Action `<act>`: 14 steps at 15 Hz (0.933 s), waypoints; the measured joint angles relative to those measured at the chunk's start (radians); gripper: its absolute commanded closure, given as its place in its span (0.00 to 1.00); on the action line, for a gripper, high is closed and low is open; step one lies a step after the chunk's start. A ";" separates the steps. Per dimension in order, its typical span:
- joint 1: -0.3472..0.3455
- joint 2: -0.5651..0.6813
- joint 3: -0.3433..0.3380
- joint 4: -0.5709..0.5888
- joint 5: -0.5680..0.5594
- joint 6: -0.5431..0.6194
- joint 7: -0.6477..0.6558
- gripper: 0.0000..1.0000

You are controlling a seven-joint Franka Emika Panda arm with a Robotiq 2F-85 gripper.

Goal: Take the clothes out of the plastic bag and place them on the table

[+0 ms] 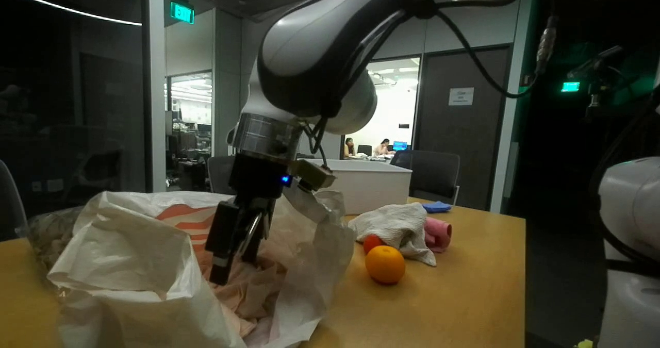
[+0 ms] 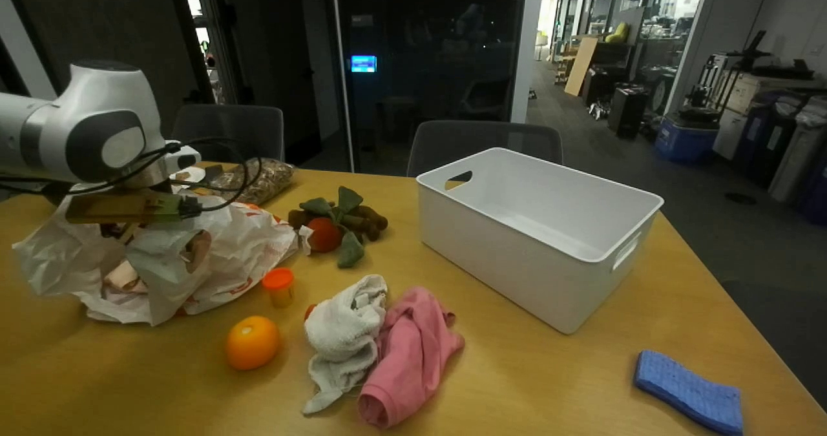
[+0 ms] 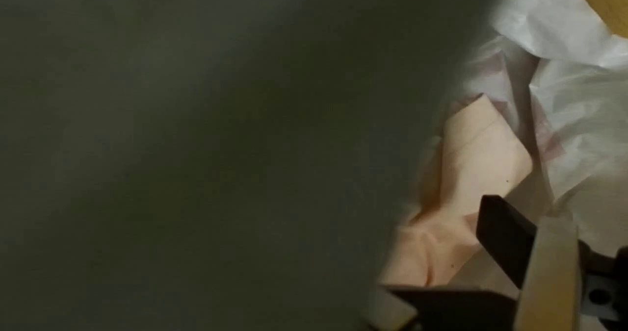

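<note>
- Gripper (image 1: pixel 235 269): one, pointing down into the mouth of the bag (image 1: pixel 149 319). Its jaws stand apart with a clear gap, released; whether it touches the clothes (image 1: pixel 258 294) below, I cannot tell.
- Fingers (image 3: pixel 503 237): two, separated in the wrist view, clothes showing past them; a dark blur covers most of that view.
- Clothes: peach, crumpled, inside the bag; how many pieces, I cannot tell.
- Bag: one, white with red print, on the table (image 2: pixel 517 378).
- White cloth (image 2: pixel 345 326): one, on the table, touching the pink cloth (image 2: pixel 413 352), also one.
- Red thing (image 1: pixel 370 241): one, mostly hidden at the white cloth's edge.
- Orange (image 2: pixel 252 342): one, near the jar (image 2: pixel 279 287).
- Jar: one, orange-lidded, upright, just beside the bag.
- Toy (image 2: pixel 356 221): one, brown and green with a red ball, near the bag.
- Clear bag (image 2: pixel 261 181): one, filled; contents unclear.
- Bin (image 2: pixel 510 261): one, white, upright.
- Blue pad (image 2: pixel 688 391): one, near the table's edge.
</note>
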 measured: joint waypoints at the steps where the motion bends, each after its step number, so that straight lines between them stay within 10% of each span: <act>1: -0.011 0.032 0.008 0.020 0.000 -0.013 -0.006 0.00; 3: -0.034 0.083 0.026 0.050 -0.019 -0.031 -0.011 0.00; 4: -0.044 0.102 0.033 0.061 -0.039 -0.040 -0.011 0.25; 14: -0.105 0.131 0.068 0.105 -0.083 -0.068 -0.011 0.95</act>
